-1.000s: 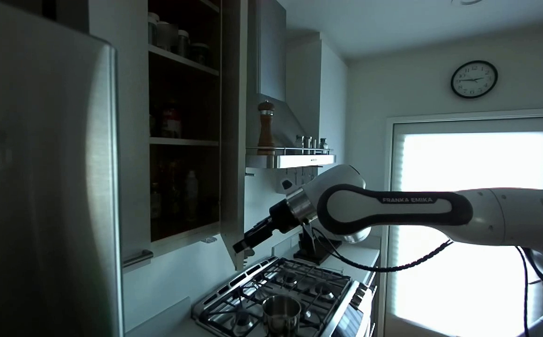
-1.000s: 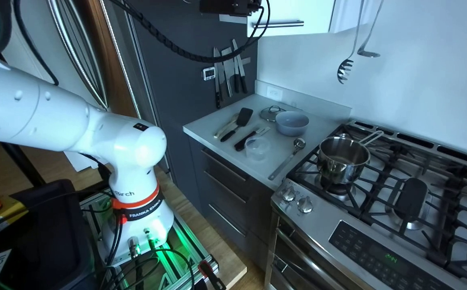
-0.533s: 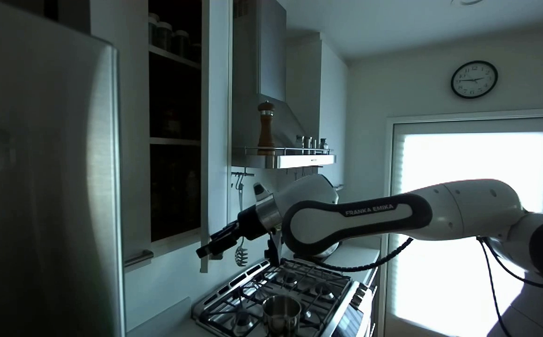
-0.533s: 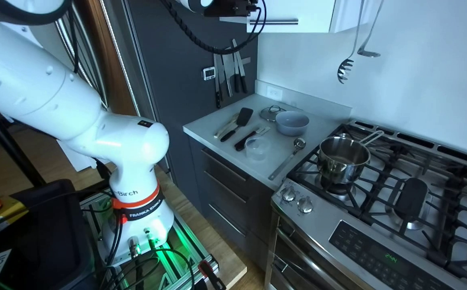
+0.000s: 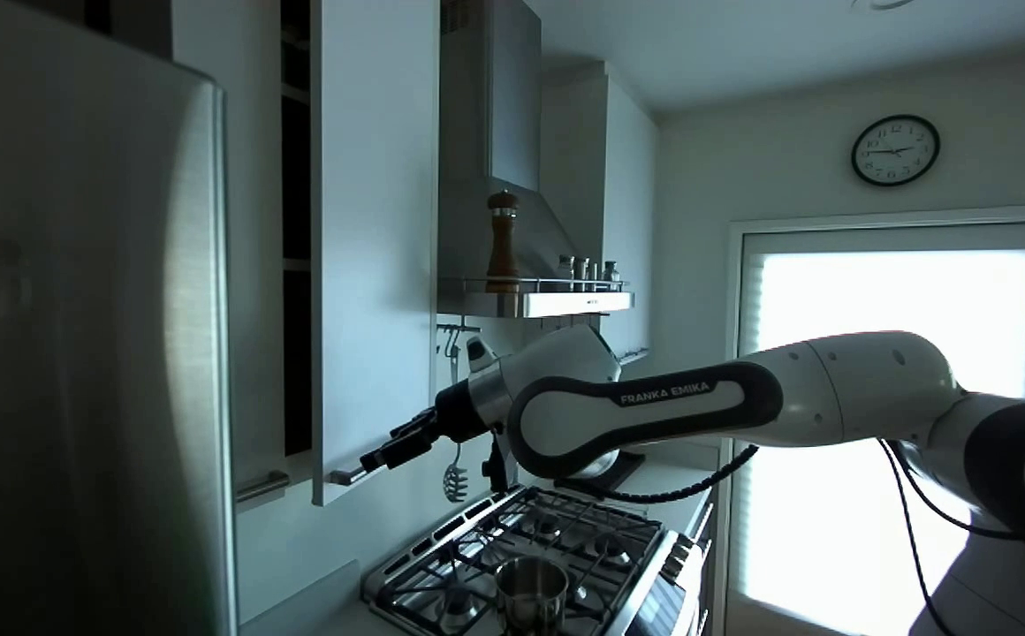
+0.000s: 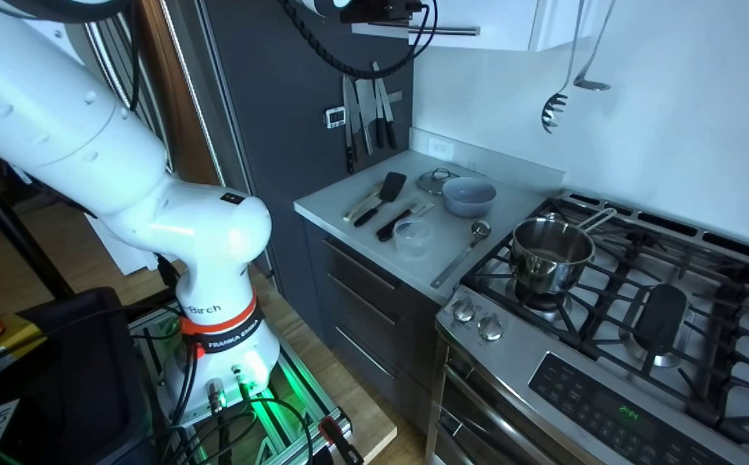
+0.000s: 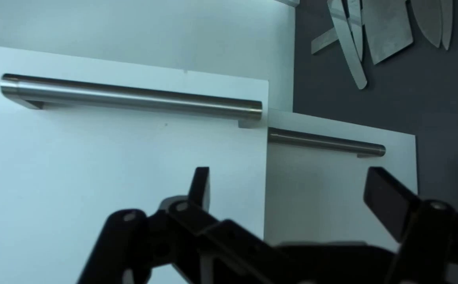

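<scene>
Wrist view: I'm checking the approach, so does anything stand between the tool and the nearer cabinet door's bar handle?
Nothing visible does: from the open tool to the bar handle, only the flat fronts of the nearer door and the farther door show. Whether the tool touches either is unclear.

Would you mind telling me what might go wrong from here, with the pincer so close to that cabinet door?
In the wrist view, the free edge of the partly open cabinet door shows between the fingers of the open pincer; one finger might slip past that edge and bump the neighbouring door.

In an exterior view, the looped black cable crosses in front of the open door's handle and could perhaps snag on it, though I cannot tell whether they touch.
</scene>
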`<state>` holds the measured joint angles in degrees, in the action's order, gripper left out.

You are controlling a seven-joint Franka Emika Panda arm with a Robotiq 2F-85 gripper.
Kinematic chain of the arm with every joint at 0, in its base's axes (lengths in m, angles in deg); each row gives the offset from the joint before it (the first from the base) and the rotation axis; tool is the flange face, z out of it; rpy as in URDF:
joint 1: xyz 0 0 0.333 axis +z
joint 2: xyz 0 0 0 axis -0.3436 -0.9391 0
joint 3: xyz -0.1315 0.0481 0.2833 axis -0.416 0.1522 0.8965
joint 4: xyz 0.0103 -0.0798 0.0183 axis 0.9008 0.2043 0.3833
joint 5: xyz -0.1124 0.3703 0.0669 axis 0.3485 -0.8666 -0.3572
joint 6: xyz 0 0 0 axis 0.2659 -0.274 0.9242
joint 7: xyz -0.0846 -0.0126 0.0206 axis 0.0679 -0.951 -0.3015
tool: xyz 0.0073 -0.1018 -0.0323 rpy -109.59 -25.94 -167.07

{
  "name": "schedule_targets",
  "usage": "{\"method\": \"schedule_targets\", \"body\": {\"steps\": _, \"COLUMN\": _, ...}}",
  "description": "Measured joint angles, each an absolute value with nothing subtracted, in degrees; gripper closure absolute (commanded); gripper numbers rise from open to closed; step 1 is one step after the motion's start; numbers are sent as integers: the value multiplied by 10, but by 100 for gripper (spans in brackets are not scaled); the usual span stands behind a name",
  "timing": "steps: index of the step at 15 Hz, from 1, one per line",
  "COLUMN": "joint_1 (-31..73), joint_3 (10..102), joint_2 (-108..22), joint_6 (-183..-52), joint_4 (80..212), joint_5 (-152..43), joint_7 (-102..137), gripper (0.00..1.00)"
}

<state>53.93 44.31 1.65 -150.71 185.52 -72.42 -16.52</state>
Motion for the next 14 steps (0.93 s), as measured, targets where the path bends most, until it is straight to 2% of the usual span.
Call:
{"method": "schedule_targets", "body": {"steps": 4, "joint_1": 446, "joint_3": 504, "joint_2": 23, "joint_6": -1463, "joint_4": 1856, "joint_5": -674, "joint_7": -109, "gripper": 0}}
{"method": "schedule_targets", "body": {"steps": 8, "joint_1": 353, "joint_3": 586, "joint_2": 56, "joint_6": -1365, "joint_4": 1855, "joint_5": -638, "joint_7": -11, "gripper": 0}}
{"method": "schedule_targets", "body": {"steps": 14, "joint_1": 323, "joint_3": 629, "joint_2": 128, "joint_6": -1241, "joint_4": 1852, "joint_5": -638, "joint_7": 69, "gripper": 0}}
